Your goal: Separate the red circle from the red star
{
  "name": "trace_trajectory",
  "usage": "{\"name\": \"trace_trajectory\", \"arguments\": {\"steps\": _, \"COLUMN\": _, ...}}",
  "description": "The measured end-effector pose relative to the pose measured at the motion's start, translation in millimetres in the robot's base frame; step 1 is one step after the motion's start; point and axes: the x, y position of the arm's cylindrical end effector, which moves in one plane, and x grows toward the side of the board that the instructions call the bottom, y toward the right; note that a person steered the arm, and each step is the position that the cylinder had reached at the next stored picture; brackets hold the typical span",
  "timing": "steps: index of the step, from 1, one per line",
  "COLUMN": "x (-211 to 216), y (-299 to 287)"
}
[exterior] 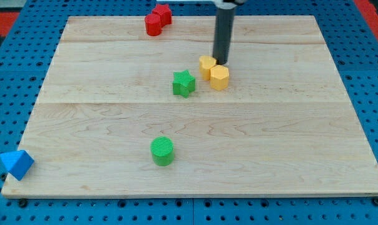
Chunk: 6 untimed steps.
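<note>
Two red blocks sit together at the view's top, left of centre: the red circle (153, 25) in front and the red star (163, 13) behind it to the right, touching. My tip (221, 62) is well to their lower right, at the top edge of two yellow blocks, between a yellow heart (206, 65) and a yellow hexagon (219, 77).
A green star (184, 83) lies left of the yellow blocks. A green circle (162, 151) sits lower centre. A blue triangle (16, 164) rests at the wooden board's (301, 150) bottom-left corner, partly off it. Blue pegboard surrounds the board.
</note>
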Motion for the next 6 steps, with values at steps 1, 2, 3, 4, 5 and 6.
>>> {"name": "trace_trajectory", "arguments": {"steps": 1, "x": 0.2, "y": -34.2}}
{"name": "trace_trajectory", "arguments": {"steps": 2, "x": -66.5, "y": -51.1}}
{"name": "trace_trajectory", "arguments": {"steps": 3, "x": -131.6, "y": -37.5}}
{"name": "trace_trajectory", "arguments": {"steps": 4, "x": -146.6, "y": -51.8}}
{"name": "trace_trajectory", "arguments": {"steps": 5, "x": -144.5, "y": -129.4}}
{"name": "trace_trajectory", "arguments": {"steps": 6, "x": -115.1, "y": -174.8}}
